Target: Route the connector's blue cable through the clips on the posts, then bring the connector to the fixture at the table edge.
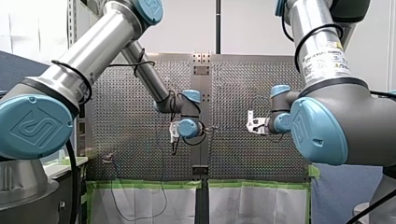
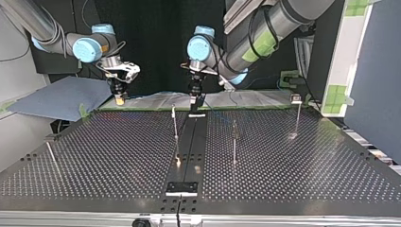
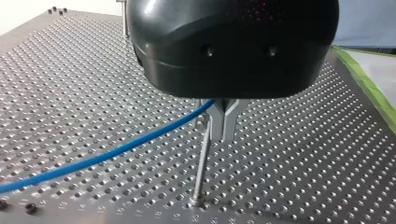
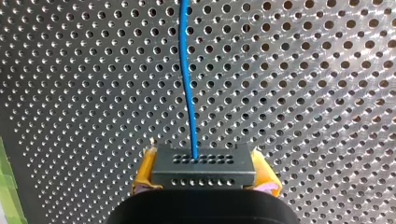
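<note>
The connector, likely light and rigid, is gripped by the right end effector; its limp-looking cable, running toward twelve o'clock, is pinched by the left end effector

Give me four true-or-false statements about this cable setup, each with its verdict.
1. My right gripper grips the connector between yellow pads. True.
2. The blue cable is detached from the connector. False: it enters the connector's face.
3. My left gripper has its fingers spread wide. False: they are closed together at the blue cable.
4. A thin post stands on the table by my left gripper's fingers. True.
</note>
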Controlling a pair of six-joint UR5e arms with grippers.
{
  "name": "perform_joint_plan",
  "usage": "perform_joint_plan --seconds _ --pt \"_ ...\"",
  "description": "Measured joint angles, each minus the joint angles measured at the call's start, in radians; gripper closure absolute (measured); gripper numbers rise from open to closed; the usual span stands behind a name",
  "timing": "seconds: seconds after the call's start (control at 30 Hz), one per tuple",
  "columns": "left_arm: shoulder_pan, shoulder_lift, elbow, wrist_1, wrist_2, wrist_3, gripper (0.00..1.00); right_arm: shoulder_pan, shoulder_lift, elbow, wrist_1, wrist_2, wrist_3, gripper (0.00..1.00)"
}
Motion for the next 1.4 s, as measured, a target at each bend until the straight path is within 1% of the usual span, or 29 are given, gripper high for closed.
perform_joint_plan --seconds 0.17,0.3,0.4,0.6,0.73,0.97,1.13,1.3,1.4 --pt "0.004 -0.008 0.01 0.004 0.001 -0.01 0.97 0.002 0.001 0.001 -0.004 0.001 -0.001 1.0" --pt "0.005 -0.009 0.016 0.004 0.001 -0.012 0.97 0.004 0.003 0.001 -0.017 0.001 0.0 1.0" --pt "0.006 -0.009 0.019 0.003 0.001 -0.013 0.97 0.005 0.004 0.001 -0.037 -0.002 0.003 1.0" --pt "0.011 -0.009 0.022 0.002 0.001 -0.018 0.97 0.0 0.006 0.001 -0.089 -0.009 0.005 1.0" --pt "0.012 -0.009 0.022 0.003 0.002 -0.019 0.97 0.003 0.021 0.001 -0.125 -0.011 0.005 1.0" --pt "0.017 -0.01 0.022 0.006 0.002 -0.02 0.97 0.003 0.046 0.001 -0.154 -0.012 0.006 1.0" --pt "0.018 -0.015 0.027 0.007 0.005 -0.02 0.97 0.001 0.071 0.0 -0.179 -0.014 0.012 1.0" --pt "0.02 -0.047 0.049 0.007 0.007 -0.021 0.97 0.0 0.077 -0.001 -0.19 -0.017 0.016 1.0" --pt "0.021 -0.056 0.065 0.008 0.007 -0.03 0.97 -0.001 0.077 -0.003 -0.191 -0.018 0.017 1.0"
